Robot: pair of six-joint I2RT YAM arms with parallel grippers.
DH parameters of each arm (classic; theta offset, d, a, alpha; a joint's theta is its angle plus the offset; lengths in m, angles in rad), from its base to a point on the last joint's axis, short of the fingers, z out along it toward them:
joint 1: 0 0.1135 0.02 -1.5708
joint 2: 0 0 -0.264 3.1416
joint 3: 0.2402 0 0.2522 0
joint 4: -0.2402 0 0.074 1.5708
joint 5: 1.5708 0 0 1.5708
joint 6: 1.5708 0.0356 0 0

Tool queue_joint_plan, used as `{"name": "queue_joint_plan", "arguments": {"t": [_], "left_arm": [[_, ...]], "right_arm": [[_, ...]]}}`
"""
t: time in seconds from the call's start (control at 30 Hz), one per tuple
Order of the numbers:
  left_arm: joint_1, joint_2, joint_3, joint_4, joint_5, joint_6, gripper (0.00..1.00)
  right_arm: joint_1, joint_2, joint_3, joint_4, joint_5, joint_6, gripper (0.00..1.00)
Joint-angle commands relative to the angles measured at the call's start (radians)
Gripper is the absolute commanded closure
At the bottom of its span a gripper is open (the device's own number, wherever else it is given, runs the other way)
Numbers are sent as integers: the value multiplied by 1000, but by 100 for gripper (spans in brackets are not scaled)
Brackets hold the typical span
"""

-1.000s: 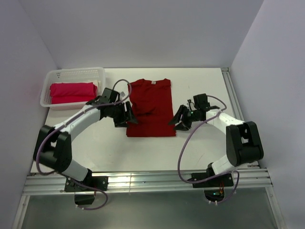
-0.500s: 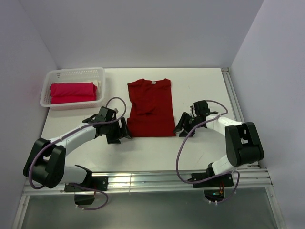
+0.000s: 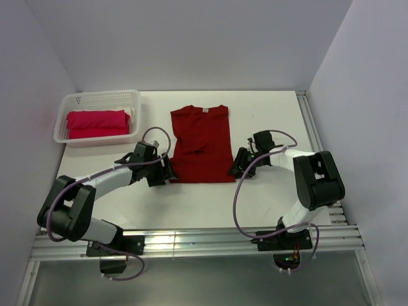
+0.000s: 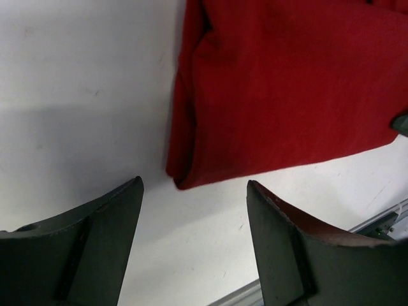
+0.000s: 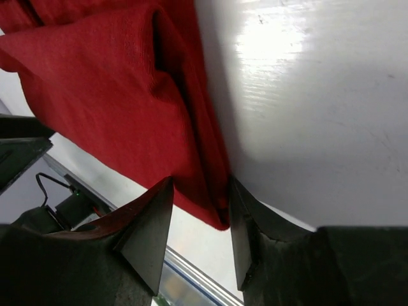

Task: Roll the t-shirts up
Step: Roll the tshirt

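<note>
Crimson t-shirt: soft knit cloth, folded flat, roughly rectangular.

White table under flat crimson t-shirt and white lattice basket

Count as observed from above.

- T-shirts: two, one dark crimson t-shirt and one pinkish-red t-shirt.
- White lattice basket: one.
- Robot arms: two, the left arm and the right arm.
- Grippers: two, the left gripper and the right gripper, with two fingers each.
- Purple cables: two, one per arm.
- White table: one.
</note>
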Motion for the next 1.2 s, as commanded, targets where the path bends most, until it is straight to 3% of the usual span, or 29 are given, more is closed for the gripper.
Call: {"name": "queue_joint_plan", "arguments": {"t": [0.0, 0.1, 0.2, 0.23, 0.33, 0.5, 0.57, 1.17], "left_arm": [[-4, 43, 7, 67, -22, 11, 28], [-4, 95, 36, 50, -56, 12, 30], [-4, 138, 54, 47, -59, 20, 39], [-4, 158, 59, 51, -51, 22, 49], [-6, 192, 70, 57, -37, 26, 67], [-21, 198, 59, 53, -22, 26, 83], [-35, 189, 48, 39, -23, 19, 100], [-107, -64, -85, -211, 30, -138, 100]], "right_arm": [[22, 43, 24, -4, 59, -40, 53], [26, 49, 18, -3, 58, -37, 57], [28, 61, 18, -3, 61, -31, 62], [28, 64, 19, -1, 56, -29, 64], [28, 75, 19, -4, 49, -19, 74], [29, 56, 8, -18, 44, -14, 96], [28, 40, -7, -30, 44, -11, 100], [26, -163, -125, -292, -4, 6, 100]]}}
